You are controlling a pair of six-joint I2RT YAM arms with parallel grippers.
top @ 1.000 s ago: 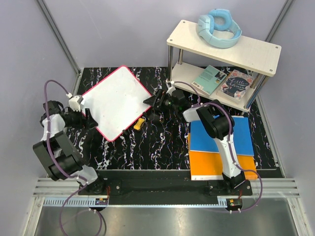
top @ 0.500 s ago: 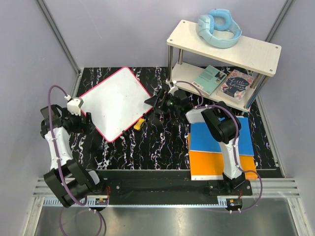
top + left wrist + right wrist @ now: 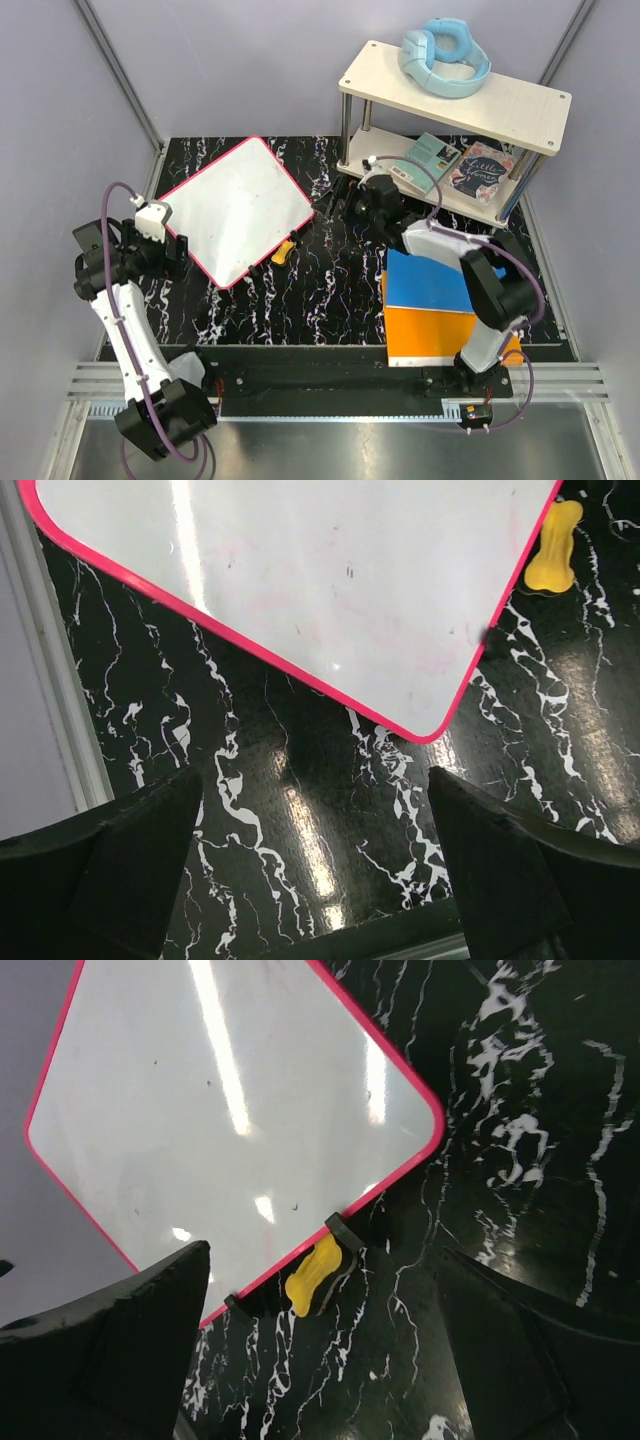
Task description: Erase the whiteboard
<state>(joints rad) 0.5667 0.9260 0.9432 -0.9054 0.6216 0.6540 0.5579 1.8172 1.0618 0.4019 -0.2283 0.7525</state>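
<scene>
The whiteboard (image 3: 235, 210) lies flat on the black marbled table, white with a pink-red rim, turned diagonally, bare but for a few faint specks. It fills the top of the left wrist view (image 3: 300, 580) and the right wrist view (image 3: 230, 1110). A yellow eraser (image 3: 284, 250) lies against the board's near right edge, between two small black clips (image 3: 345, 1230); it also shows in the left wrist view (image 3: 553, 548) and the right wrist view (image 3: 315, 1275). My left gripper (image 3: 172, 252) is open and empty beside the board's left corner. My right gripper (image 3: 345, 208) is open and empty, right of the board.
A two-tier shelf (image 3: 520, 110) stands at the back right with blue headphones (image 3: 445, 57) on top and two books (image 3: 455, 165) below. A blue flat rectangle (image 3: 440, 285) and an orange one (image 3: 430, 335) lie at the front right. Grey walls enclose the table.
My right gripper has pulled back to the right, away from the board's right corner. My left arm has drawn back and reared up. The board has shifted slightly; the eraser has stayed put.
</scene>
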